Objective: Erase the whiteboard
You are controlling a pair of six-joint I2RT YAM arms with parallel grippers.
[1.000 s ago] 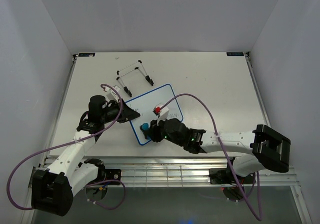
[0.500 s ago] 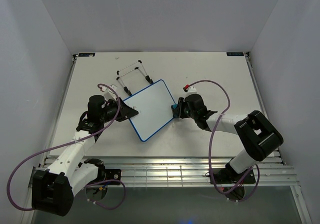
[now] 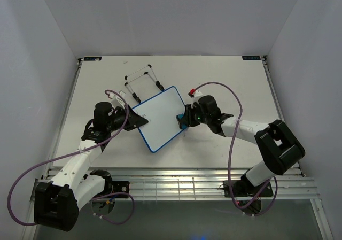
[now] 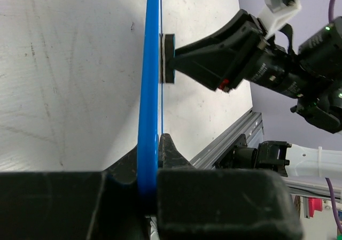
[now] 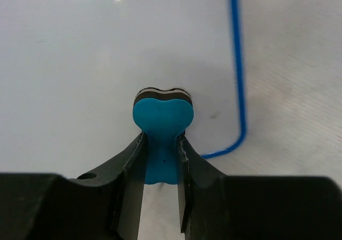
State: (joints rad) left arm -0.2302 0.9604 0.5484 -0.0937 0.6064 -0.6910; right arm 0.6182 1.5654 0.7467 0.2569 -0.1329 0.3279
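**Writing.** The board (image 3: 158, 118) face shows plain white in the right wrist view, but faint marks by your left fingers in the top view. Two small dark labels sit at the far corners of the surface (image 3: 230, 79), too small to read.

**Grip.** Your left fingers (image 3: 141, 120) are clenched on the board's blue frame at its left edge; the left wrist view shows the frame pinched between them. Your right fingers (image 3: 187, 117) grasp the blue eraser (image 3: 183, 121) by its narrow waist. Its dark pad is pressed to the board face just inside the rounded right-hand corner.

**Change.** A second ago your right arm lay across the near side and the eraser stood at the board's near-left part, with faint marks on the face. Half a second ago the eraser was at the right edge. Now it stands just inside that edge, the arm reaches in from the right, and some faint marks still show by your left fingers. The board has turned a little. Your left arm has held its place.

**Edges and room.** The board lies left of centre, set at an angle. The wire stand (image 3: 143, 82) is just beyond its far edge, black feet close to the frame. Whether they touch cannot be told. Bare surface lies to the right and far side. The purple cable (image 3: 219, 85) arches over the right wrist.
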